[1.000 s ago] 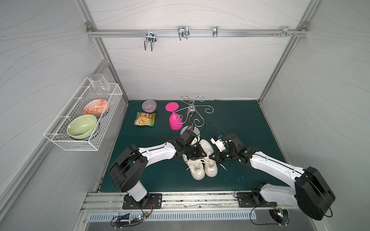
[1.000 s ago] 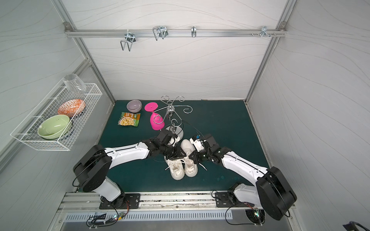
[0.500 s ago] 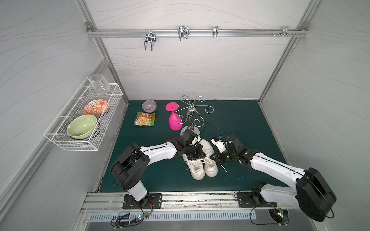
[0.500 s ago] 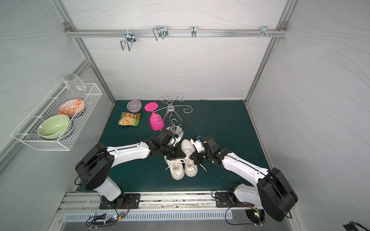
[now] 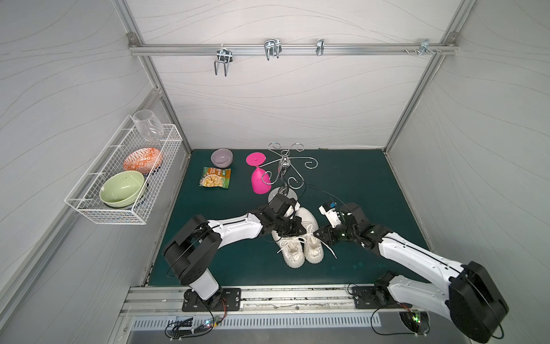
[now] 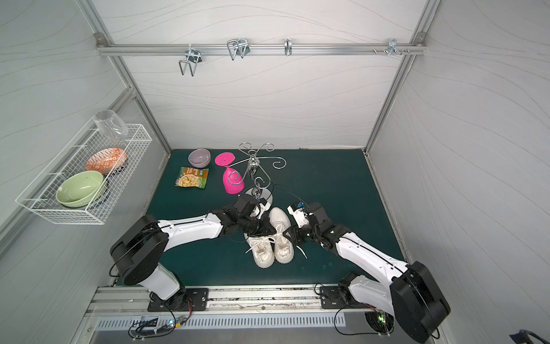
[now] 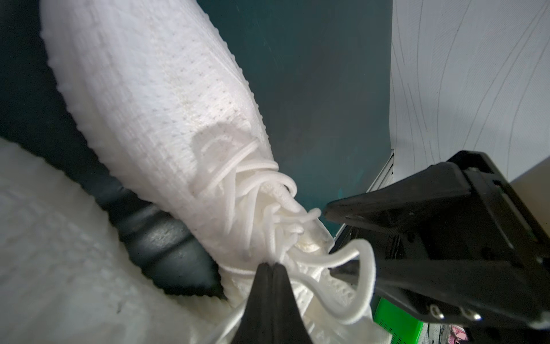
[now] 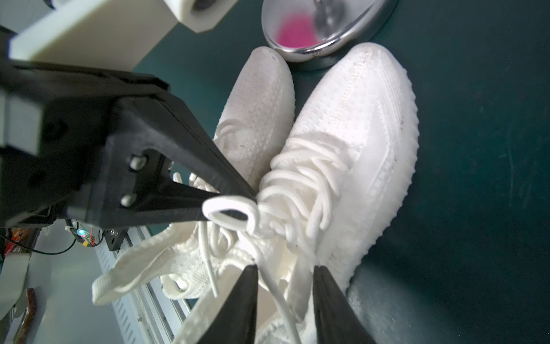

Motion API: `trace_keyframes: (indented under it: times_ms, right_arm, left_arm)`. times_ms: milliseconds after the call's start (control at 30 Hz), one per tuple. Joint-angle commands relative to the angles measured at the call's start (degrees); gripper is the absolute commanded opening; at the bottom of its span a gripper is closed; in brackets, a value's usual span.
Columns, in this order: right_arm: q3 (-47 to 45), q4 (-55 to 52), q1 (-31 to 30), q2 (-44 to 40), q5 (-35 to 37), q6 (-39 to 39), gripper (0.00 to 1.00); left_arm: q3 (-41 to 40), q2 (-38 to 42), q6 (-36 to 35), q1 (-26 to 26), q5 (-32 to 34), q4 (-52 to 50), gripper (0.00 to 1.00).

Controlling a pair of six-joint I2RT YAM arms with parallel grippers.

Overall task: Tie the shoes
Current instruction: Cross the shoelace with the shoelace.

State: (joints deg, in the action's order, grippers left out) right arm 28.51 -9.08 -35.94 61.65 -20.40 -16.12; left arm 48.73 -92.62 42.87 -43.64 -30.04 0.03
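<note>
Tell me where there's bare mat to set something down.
Bare: back right of the mat, between the wire stand and right wall; also the front strip between the shoes and rail. Crowded: back left, with bowl, snack packet and pink goblet, and the centre around the shoes.

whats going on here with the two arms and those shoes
The robot is partway through tying a pair of white shoes that sit side by side on the green mat. The left hand is shut on a lace loop at one shoe's knot. The right hand is open right beside it, with a loose strand running through it. No finished bow shows.
</note>
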Motion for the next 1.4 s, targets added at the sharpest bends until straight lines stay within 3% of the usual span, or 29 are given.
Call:
trace_keyframes:
  times_ms: [0,100,367,500,567,900,967,1167,1367]
  right_arm:
    - [-1.68,-0.8,1.45,-1.93,-2.76,-1.33,0.36]
    - [-2.85,-0.06,1.59,-2.21,-4.15,-2.62,0.36]
    - [-3.82,2.84,1.83,-0.31,-8.51,-4.08,0.25]
    - [-3.0,0.44,1.86,-1.07,-7.98,-3.84,0.08]
    - [-2.22,-1.9,1.86,-1.58,-7.16,-3.6,0.05]
    - [3.89,-13.78,1.86,-3.1,-0.06,-0.62,0.05]
    - [4.83,-14.3,1.84,-2.96,0.12,-0.07,0.09]
    - [3.07,-9.67,1.91,0.55,-5.13,-1.94,0.13]
    - [0.63,-6.97,1.89,1.85,-10.33,-3.98,0.28]
  left_arm:
    - [-0.38,1.34,-1.41,0.07,2.68,2.76,0.0]
    - [-0.65,1.72,-1.44,0.06,3.05,3.0,0.0]
    - [-0.68,1.71,-1.13,0.1,3.77,3.41,0.0]
    - [-0.48,1.57,-1.28,0.12,3.69,3.42,0.0]
    - [-0.72,1.9,-1.37,0.13,4.04,3.74,0.0]
    - [-1.36,2.97,-2.7,0.07,5.2,4.4,0.0]
    - [-1.4,2.88,-2.96,0.09,4.97,4.67,0.0]
    - [-1.36,1.86,-3.06,0.13,3.29,6.2,0.0]
    - [-1.27,1.18,-3.32,0.13,3.04,6.03,0.0]
